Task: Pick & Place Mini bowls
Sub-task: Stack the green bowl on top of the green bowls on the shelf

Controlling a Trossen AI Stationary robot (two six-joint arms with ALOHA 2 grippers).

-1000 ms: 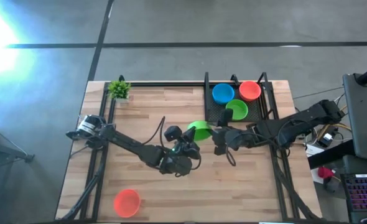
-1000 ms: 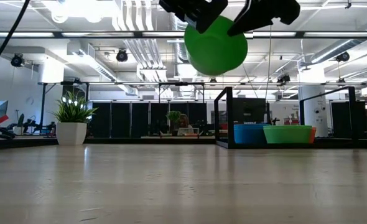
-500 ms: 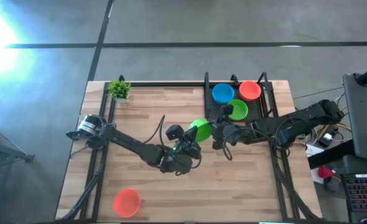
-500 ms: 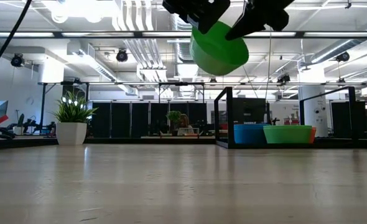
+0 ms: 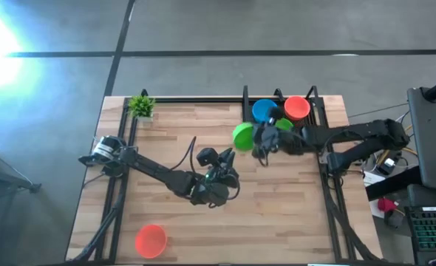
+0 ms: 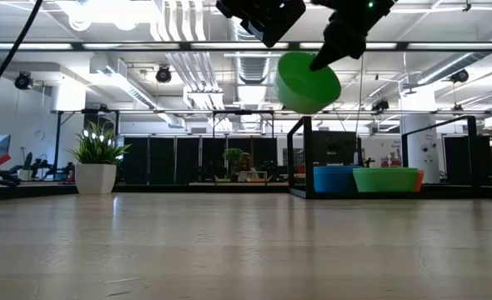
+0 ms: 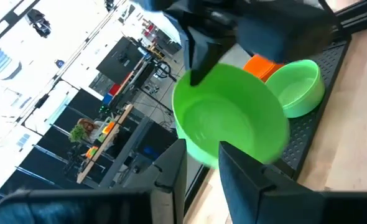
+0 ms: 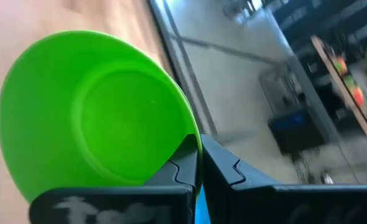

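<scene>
A green mini bowl point(image 5: 242, 136) hangs in the air near the black tray's point(image 5: 246, 111) left edge, held by my right gripper point(image 5: 256, 139), which is shut on it. In the tray lie a blue bowl point(image 5: 264, 111), an orange bowl point(image 5: 297, 107) and a green bowl point(image 5: 283, 124), partly hidden by the right arm. Another orange bowl point(image 5: 151, 240) sits on the table near its near left corner. My left gripper point(image 5: 229, 157) hovers open over mid-table, a little nearer than the held bowl point(image 7: 230, 118), touching nothing. My right gripper pinches the green bowl's rim point(image 8: 193, 138), one finger inside the hollow and one outside. It comes at the bowl from the table's right. The bowl point(image 6: 307, 81) is lifted clear, high above the table, and tilted on its side.
A small potted plant point(image 5: 141, 106) stands at the far left corner. Black frame rails run along the table's left and right sides. The wood between the arms and the near edge is bare apart from the orange bowl.
My right gripper has carried the green bowl toward the far edge and the tray, away from my left gripper, which has stayed almost still. The bowl has tipped while moving, and it now hangs from the right gripper alone.
</scene>
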